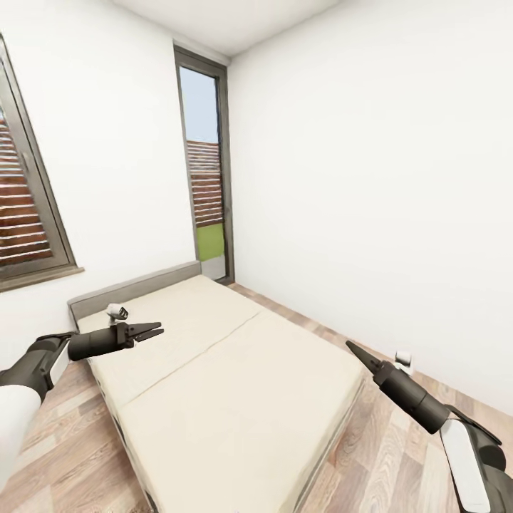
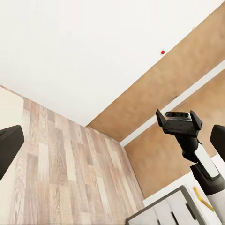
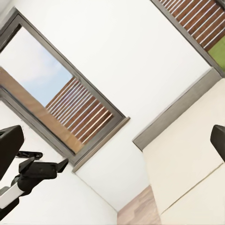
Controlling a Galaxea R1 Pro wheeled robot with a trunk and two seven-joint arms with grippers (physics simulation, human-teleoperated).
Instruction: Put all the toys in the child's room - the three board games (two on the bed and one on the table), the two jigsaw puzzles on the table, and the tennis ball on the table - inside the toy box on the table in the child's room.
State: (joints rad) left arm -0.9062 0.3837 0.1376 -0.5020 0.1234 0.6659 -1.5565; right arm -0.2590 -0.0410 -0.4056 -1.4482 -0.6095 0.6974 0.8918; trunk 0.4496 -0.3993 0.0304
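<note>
The bed (image 1: 235,385) lies bare between the left hand (image 1: 151,330), fingers apart, and the right hand (image 1: 354,349), fingers apart.

Setting: a bedroom in a home, rendered in simulation.

Evidence, head view:
- A wide, low bed (image 1: 235,385) fills the lower centre of the frame. It has 2 beige mattress halves, a grey frame and a grey headboard (image 1: 135,288) against the left wall.
- The walls (image 1: 356,199) are plain white; the floor (image 1: 399,442) is wood plank, visible at lower left and lower right.
- A tall dark-framed window (image 1: 206,171) stands at the far corner, upper centre. A second dark-framed window (image 1: 28,206) is at the left edge. Both look onto brown slatted fencing; the tall one also shows grass and sky.

Evidence, left wrist view:
- A white-grey drawer unit (image 2: 164,211) appears at the bottom edge.
</note>
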